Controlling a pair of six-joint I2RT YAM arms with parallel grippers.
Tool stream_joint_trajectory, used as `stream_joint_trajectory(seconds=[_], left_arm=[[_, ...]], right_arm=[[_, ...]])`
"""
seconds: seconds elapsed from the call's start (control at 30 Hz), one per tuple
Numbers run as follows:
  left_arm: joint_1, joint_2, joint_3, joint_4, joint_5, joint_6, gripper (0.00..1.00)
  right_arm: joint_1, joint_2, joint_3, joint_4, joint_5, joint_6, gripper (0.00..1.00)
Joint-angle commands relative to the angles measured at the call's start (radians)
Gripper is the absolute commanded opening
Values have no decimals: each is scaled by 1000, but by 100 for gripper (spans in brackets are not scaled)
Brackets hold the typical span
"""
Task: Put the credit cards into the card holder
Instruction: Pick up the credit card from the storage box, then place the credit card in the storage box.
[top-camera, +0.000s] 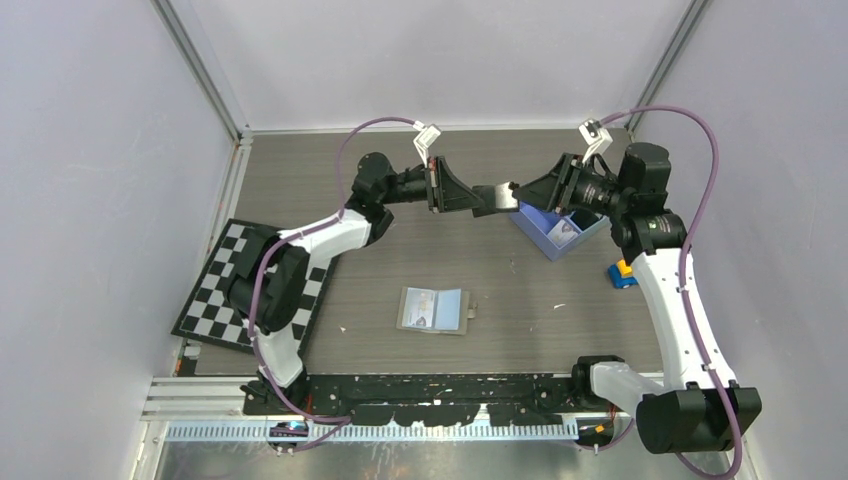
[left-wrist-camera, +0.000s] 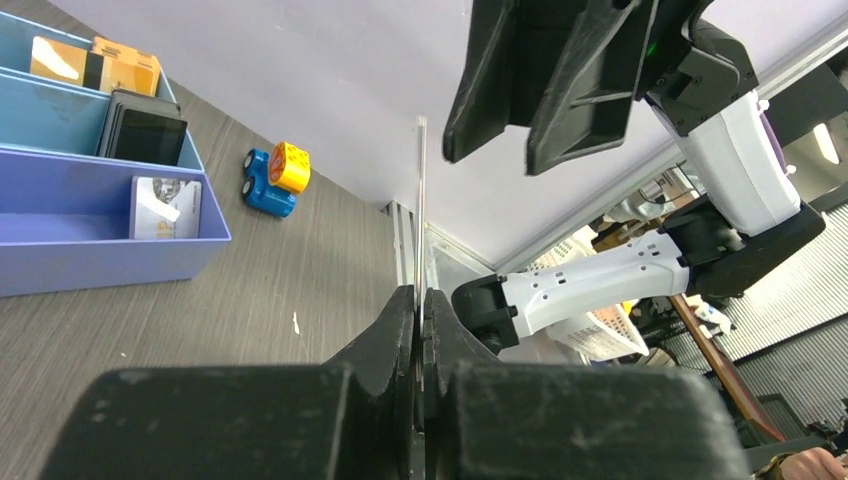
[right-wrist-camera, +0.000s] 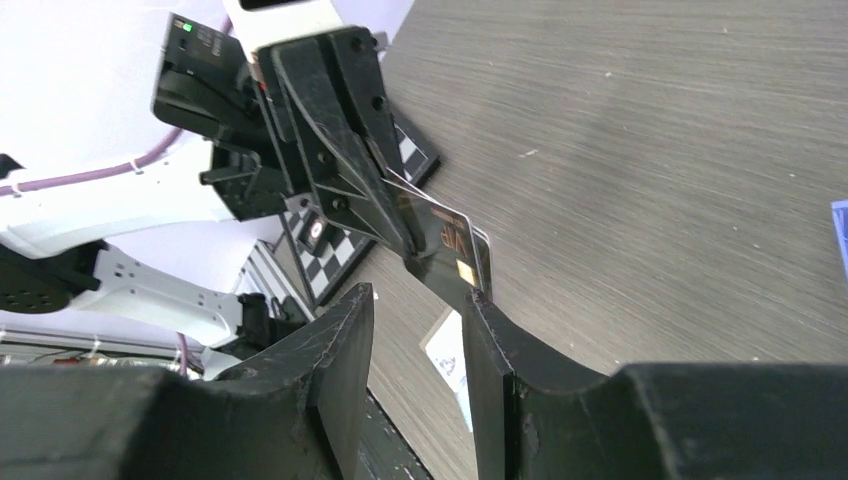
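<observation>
1. Looks like a mid-air hand-off step, high over the table (top-camera: 560, 330); left gripper (top-camera: 480, 198) and right gripper (top-camera: 525, 190) meeting nose to nose at the back, just beside the blue tray (top-camera: 545, 242).
2. Peeking into that tray: orange cards (left-wrist-camera: 95, 65), a black one and a whitish card (left-wrist-camera: 165, 205) in separate compartments; so lots of the job left, imo.
3. Spotting the card holder (top-camera: 433, 310) lying open and flat near the front middle of the table, pale blue inside up, well apart from both grippers; can't tell what's in its pockets.
4. Pinching a dark card (right-wrist-camera: 455, 250) tight between the left fingers (left-wrist-camera: 395, 320); right fingers (right-wrist-camera: 350, 320) only part open, gripping nothing, with the card's free end just at their gap.
5. Guessing the next move calls for one clean grip, then lowering and lining the card's edge up with a pocket slot; thin thing, probably easy to twist.
6. Reads like "VIP" on the dark card, next to a gold chip square; nothing else legible.
</observation>
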Motion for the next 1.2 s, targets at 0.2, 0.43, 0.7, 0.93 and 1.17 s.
stream_joint_trajectory(seconds=[0.2,0.43,0.7,0.93,1.17], left_arm=[[-5,-96,-30,41,43,19,0],[-4,-134,-46,14,47,38,0],[-6,-144,-44,-9,46,51,0],[-12,-147,-41,-20,48,57,0],[-12,-148,-35,-37,48,67,0]], right_arm=[[-11,-48,34,111,1,85,38],[-63,-21,29,95,-24,86,38],[-62,-12,26,95,-96,86,40],[-62,32,23,96,-118,94,40],[-60,52,15,98,-137,92,39]])
